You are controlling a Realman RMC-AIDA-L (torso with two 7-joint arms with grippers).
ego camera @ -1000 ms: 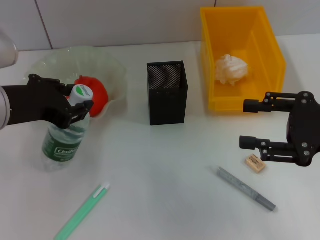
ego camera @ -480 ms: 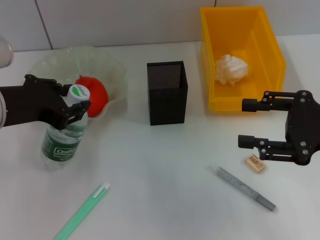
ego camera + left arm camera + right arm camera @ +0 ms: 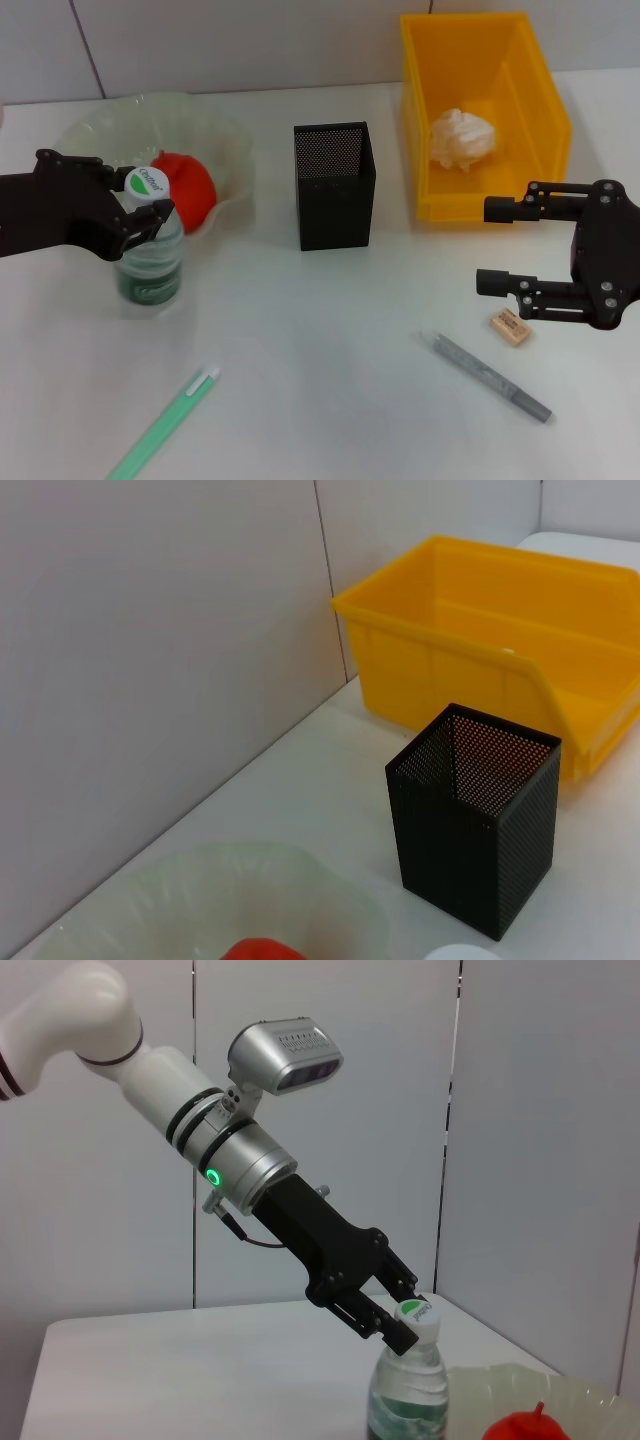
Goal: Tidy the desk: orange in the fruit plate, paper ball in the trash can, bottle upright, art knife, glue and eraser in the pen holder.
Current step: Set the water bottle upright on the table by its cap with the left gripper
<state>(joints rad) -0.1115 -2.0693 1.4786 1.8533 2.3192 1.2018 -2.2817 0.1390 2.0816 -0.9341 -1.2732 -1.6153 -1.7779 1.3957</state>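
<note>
Now standing bottle [image 3: 150,250] upright beside plate [image 3: 225,135]: left gripper [image 3: 140,208] clenched on bottle neck. Next: release, withdraw. Right gripper [image 3: 485,245] spread, idle above eraser [image 3: 510,327].

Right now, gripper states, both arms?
Left gripper: jaws shut on the bottle at its neck, bottle upright.
Right gripper: jaws open, empty, above the eraser.

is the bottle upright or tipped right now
Upright: the bottle stands with its cap topmost, neck held in the left end effector.
</note>
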